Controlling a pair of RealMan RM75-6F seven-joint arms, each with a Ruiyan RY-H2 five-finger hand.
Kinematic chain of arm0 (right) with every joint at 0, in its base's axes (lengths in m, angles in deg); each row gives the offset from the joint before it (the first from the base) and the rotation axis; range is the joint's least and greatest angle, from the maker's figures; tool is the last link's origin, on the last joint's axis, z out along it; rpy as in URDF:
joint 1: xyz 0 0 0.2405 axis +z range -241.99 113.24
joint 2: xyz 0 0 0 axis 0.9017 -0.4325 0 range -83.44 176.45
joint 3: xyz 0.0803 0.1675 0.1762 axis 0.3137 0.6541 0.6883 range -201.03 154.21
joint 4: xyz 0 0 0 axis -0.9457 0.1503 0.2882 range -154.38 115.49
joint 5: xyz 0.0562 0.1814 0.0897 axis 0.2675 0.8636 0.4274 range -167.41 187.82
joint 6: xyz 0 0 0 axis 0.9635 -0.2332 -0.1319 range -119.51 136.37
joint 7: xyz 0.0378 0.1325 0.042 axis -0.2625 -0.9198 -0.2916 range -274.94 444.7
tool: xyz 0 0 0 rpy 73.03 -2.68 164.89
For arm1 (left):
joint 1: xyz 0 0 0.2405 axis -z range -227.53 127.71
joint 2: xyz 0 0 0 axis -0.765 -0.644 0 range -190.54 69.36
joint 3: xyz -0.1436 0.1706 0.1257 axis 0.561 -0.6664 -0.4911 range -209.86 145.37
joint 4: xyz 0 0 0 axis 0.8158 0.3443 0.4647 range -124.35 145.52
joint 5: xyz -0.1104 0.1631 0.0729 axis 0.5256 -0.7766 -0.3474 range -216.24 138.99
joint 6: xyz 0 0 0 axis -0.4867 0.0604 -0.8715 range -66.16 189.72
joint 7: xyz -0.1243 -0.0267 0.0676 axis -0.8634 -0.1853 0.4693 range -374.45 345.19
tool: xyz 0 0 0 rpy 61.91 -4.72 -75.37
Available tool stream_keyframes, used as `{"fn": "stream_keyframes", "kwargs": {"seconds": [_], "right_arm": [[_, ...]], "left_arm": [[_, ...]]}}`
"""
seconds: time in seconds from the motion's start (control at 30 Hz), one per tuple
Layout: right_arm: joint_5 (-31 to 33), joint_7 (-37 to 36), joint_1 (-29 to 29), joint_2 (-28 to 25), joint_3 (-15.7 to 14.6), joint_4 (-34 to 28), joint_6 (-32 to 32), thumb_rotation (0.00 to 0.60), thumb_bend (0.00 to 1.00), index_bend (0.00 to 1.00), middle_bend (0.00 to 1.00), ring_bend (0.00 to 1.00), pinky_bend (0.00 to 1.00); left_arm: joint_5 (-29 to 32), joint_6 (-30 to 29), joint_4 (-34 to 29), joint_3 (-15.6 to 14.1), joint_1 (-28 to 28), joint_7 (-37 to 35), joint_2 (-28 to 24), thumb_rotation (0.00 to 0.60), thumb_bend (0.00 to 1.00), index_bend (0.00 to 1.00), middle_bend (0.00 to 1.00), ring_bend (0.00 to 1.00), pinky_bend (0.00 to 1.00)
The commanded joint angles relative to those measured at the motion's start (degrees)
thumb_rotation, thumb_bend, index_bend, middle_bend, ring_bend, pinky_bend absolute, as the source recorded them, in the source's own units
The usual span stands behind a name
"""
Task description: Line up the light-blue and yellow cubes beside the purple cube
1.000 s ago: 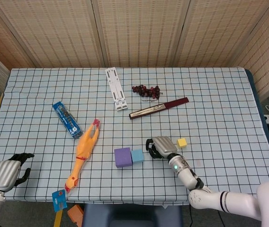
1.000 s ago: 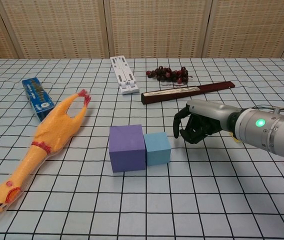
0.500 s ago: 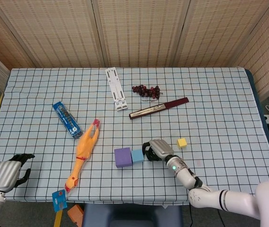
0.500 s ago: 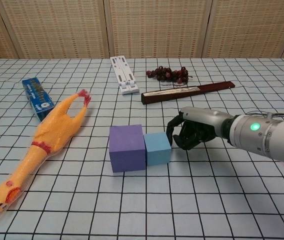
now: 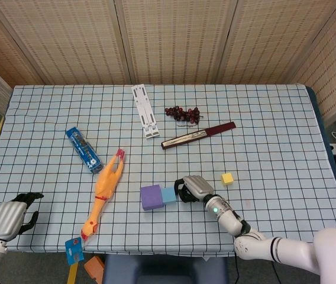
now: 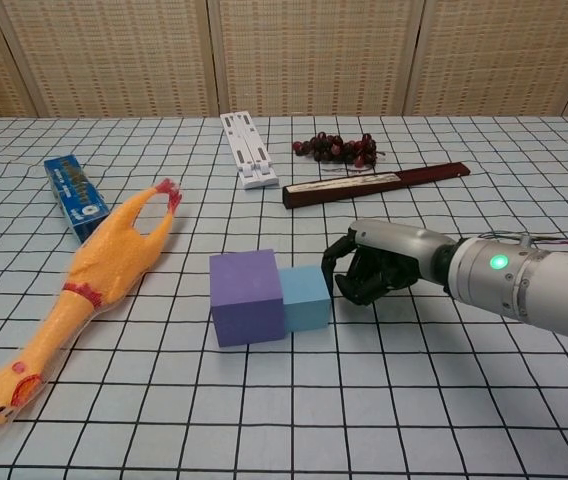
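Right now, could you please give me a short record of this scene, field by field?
purple cube: on table, light-blue cube against its side
right hand: fingers curled, pressing the light-blue cube's far side
yellow cube: alone, beyond the right hand, not yet in line
left hand: idle at the table's near corner, holds nothing
other items: rubber chicken, grapes, blue box

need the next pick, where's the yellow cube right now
In the head view, the yellow cube sits alone right of the right robot hand, about midway between the table's front and back.
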Motion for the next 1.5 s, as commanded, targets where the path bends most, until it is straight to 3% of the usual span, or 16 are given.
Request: {"fn": "stream_keyframes", "kwargs": {"seconds": [0.03,0.3,0.43,0.7,0.83,1.1,1.5], "right_arm": [[-1.1,-1.1,0.1,0.5,0.0,0.9,0.3,0.6,0.61,0.54,0.9,0.93,1.0],[-3.4,-2.6,0.1,-0.3,-0.4,1.3,0.3,0.6,0.6,0.51,0.9,0.93,1.0],[-5.6,0.6,-1.0,-2.5,-1.0,-0.9,-4.2,0.6,0.46,0.46,0.9,0.93,1.0],[-3.3,21.3,-5.4,-9.3,-2.4,-7.8,-18.2,0.6,0.18,0.45,0.9,0.93,1.0],[0.7,28.3,-7.0,-12.1,-2.9,-10.1,-21.1,0.6,0.09,0.42,0.9,0.93,1.0],[3.7,28.8,-8.5,-15.0,-3.0,-11.1,-21.3,0.6,0.06,0.36,0.9,0.93,1.0],[6.2,25.7,-9.2,-14.5,-3.7,-4.9,-17.1,0.6,0.06,0.33,0.9,0.93,1.0]], "left_arm": [[0.0,0.0,0.0,0.0,0.0,-0.1,0.0,0.6,0.49,0.3,0.31,0.29,0.56],[0.0,0.3,0.0,0.0,0.2,-0.3,-0.1,0.6,0.49,0.3,0.31,0.29,0.56],[0.0,0.3,-0.1,0.0,0.2,-0.2,-0.2,0.6,0.49,0.3,0.31,0.29,0.56],[0.6,0.2,-0.6,0.1,0.0,0.2,-0.4,0.6,0.49,0.3,0.32,0.29,0.56],[0.8,0.3,-0.7,0.2,0.0,0.5,-0.3,0.6,0.49,0.3,0.32,0.29,0.56],[1.0,0.6,-0.8,0.1,0.1,1.0,-0.3,0.6,0.49,0.31,0.32,0.29,0.56],[1.2,1.0,-0.8,0.1,0.2,1.1,-0.2,0.6,0.49,0.31,0.32,0.29,0.56]]}}
